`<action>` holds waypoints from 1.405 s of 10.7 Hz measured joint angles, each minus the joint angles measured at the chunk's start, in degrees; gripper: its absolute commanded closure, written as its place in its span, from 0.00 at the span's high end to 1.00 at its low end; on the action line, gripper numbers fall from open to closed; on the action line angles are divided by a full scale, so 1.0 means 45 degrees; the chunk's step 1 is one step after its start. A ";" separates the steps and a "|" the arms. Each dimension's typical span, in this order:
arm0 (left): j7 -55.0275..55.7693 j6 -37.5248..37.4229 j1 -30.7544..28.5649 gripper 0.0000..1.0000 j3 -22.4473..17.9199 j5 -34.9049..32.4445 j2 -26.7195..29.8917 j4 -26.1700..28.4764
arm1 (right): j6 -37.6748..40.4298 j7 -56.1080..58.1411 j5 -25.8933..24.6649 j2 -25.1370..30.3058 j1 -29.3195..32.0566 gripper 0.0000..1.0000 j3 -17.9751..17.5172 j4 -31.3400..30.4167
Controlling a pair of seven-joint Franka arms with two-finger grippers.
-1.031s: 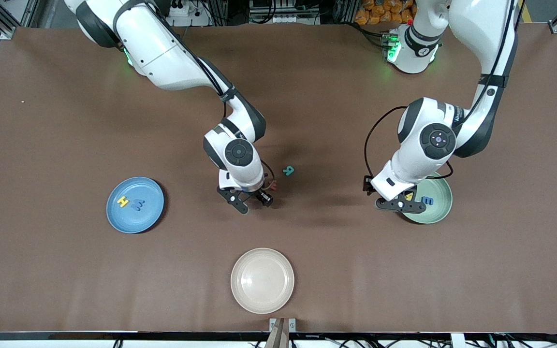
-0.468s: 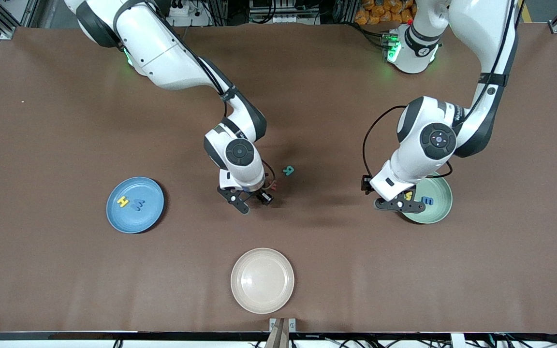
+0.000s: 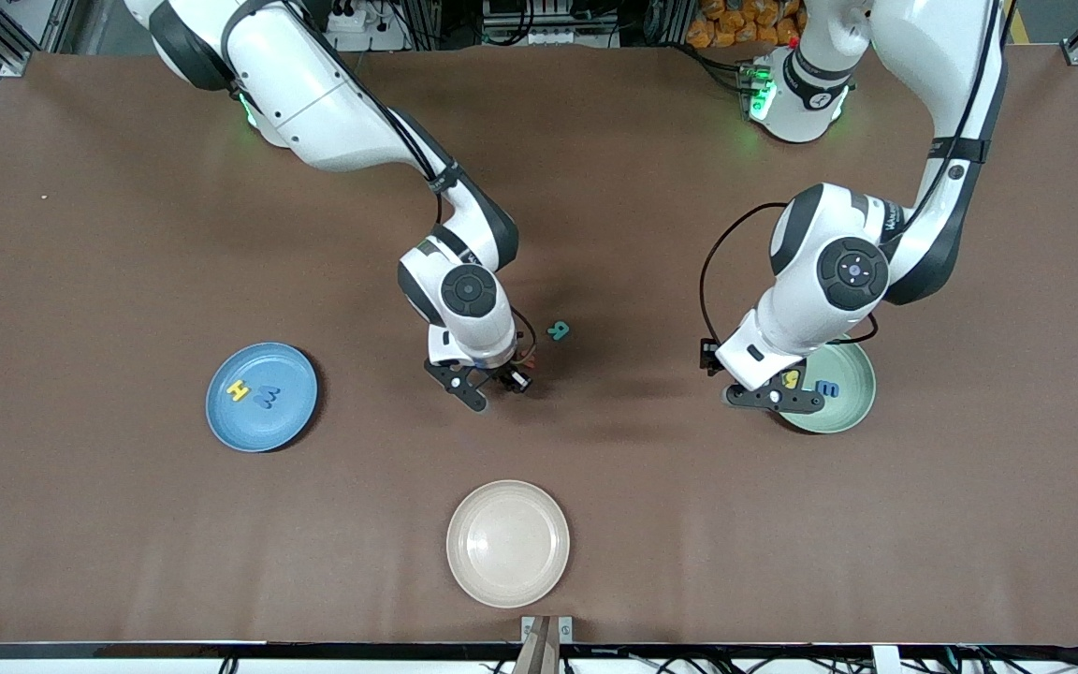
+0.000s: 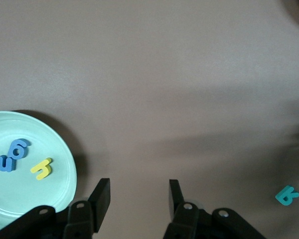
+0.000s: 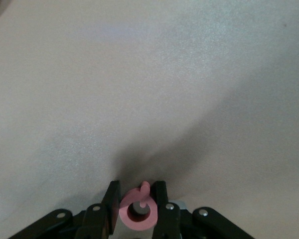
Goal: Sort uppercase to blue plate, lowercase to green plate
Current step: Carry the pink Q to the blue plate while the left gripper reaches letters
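I see the right gripper [image 5: 137,201] clamped on the red Q [image 5: 138,209], just beside the teal R [image 3: 558,330]. My left gripper [image 4: 138,196] hangs open at the green plate [image 4: 65,164] edge.

A round cream plate [image 3: 507,543] sits empty on the brown table [image 3: 127,524], close to the edge nearest the front camera, about midway between the two ends and well apart from everything else
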State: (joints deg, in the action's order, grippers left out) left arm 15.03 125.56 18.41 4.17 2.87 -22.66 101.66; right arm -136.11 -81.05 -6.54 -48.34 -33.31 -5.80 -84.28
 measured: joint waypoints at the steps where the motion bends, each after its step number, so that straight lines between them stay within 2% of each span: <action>1: 0.0011 -0.0042 0.0000 0.54 0.0011 0.0021 -0.0001 -0.0033 | 0.0288 0.0254 0.0000 0.0044 0.0030 0.00 0.0027 0.0119; 4: 0.0589 -0.0265 0.0017 0.54 0.0249 0.0355 0.0001 -0.0256 | 0.1614 0.1613 0.0011 0.0997 0.0800 0.00 0.0106 0.0483; 7: 0.2209 -0.0300 0.0317 0.55 0.0789 0.0364 -0.0117 -0.0261 | 0.3293 0.4376 0.0526 0.2781 0.2540 0.00 -0.0021 0.0389; 10: 0.4520 0.0032 0.1723 0.59 0.1039 0.0364 -0.0547 -0.0615 | 0.4461 0.8096 0.0880 0.4471 0.4857 0.00 -0.0079 -0.1033; 13: 0.6647 0.0680 0.3551 0.62 0.0904 0.0336 -0.1654 -0.1664 | 0.3993 1.0813 0.0899 0.4634 0.6881 0.00 -0.0063 -0.2788; 15: 0.7141 0.1341 0.4676 0.66 0.0207 0.0268 -0.2393 -0.2013 | 0.2686 1.1412 0.0899 0.4559 0.7485 0.00 -0.0063 -0.3938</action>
State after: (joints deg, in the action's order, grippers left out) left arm 47.16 131.59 39.45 5.10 4.08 -33.42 92.60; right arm -124.03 -29.70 -2.49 -27.83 0.37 -6.09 -102.00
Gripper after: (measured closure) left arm 0.383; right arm 0.665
